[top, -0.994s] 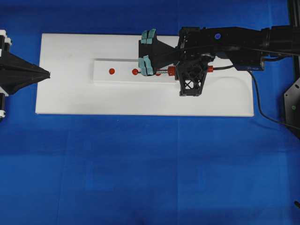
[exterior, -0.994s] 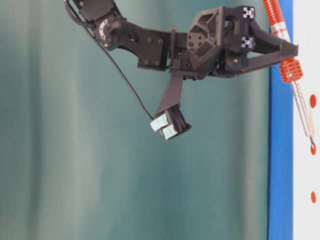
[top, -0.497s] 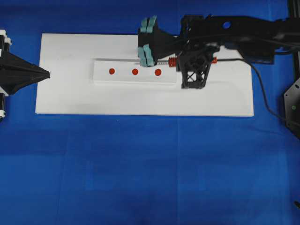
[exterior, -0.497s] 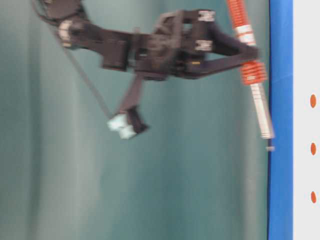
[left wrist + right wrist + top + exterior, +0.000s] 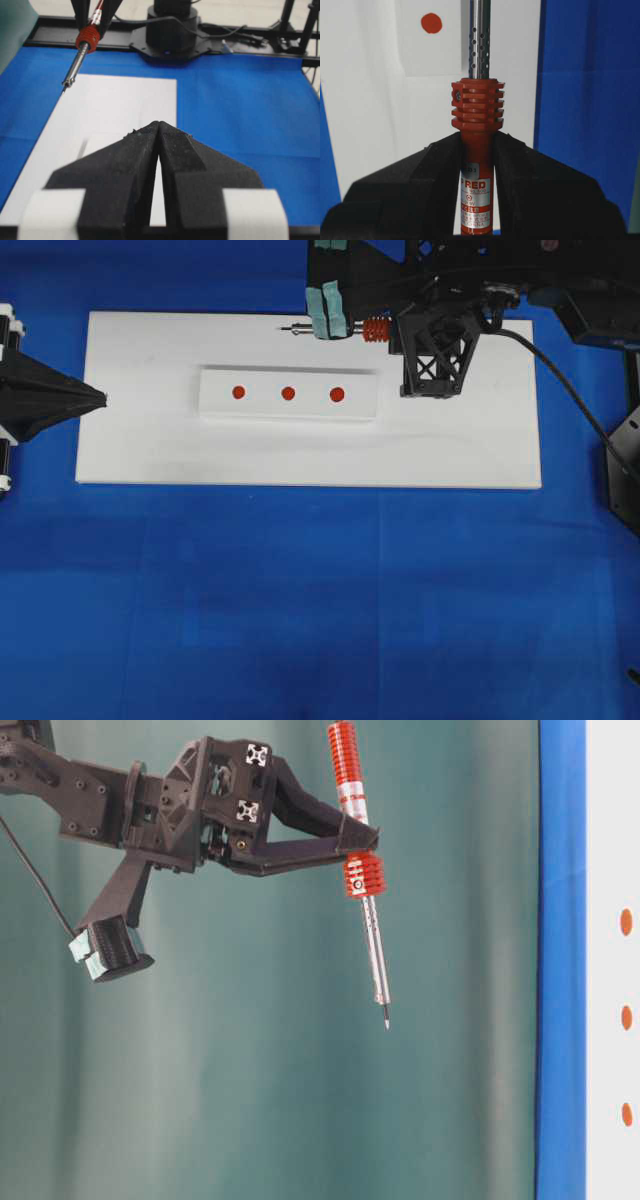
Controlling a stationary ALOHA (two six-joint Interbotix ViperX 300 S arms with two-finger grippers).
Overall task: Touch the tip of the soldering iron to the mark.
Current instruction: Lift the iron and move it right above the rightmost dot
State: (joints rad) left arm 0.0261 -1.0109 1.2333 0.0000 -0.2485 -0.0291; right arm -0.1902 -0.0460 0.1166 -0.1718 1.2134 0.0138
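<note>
- Red-orange in the handle, the soldering iron [image 5: 352, 815] is clamped between the two black fingers of the right gripper [image 5: 476, 165], which press on the handle just behind its ribbed collar [image 5: 477, 104].
- From table level the iron hangs in the air, well off the white board [image 5: 310, 455], its perforated silver shaft [image 5: 374, 945] running along above the board at a slight tilt.
- Its tip [image 5: 386, 1018], thin and dark, touches nothing.
- Seen from overhead, the tip [image 5: 285, 330] lies over the far edge of the board, beyond the far edge of the raised white strip [image 5: 288, 412].
- That strip lies along the middle of the board and carries three red marks [image 5: 288, 393] in a row; none is under the tip.
- A black cord [image 5: 575, 400] trails from the right arm down the right side of the overhead view, past the board's right edge.
- At the board's left edge the left gripper [image 5: 100, 398] holds nothing, its black fingers [image 5: 130, 165] pressed together with only a thin seam between them.
- Blue cloth [image 5: 320, 600] covers the table around the board.
</note>
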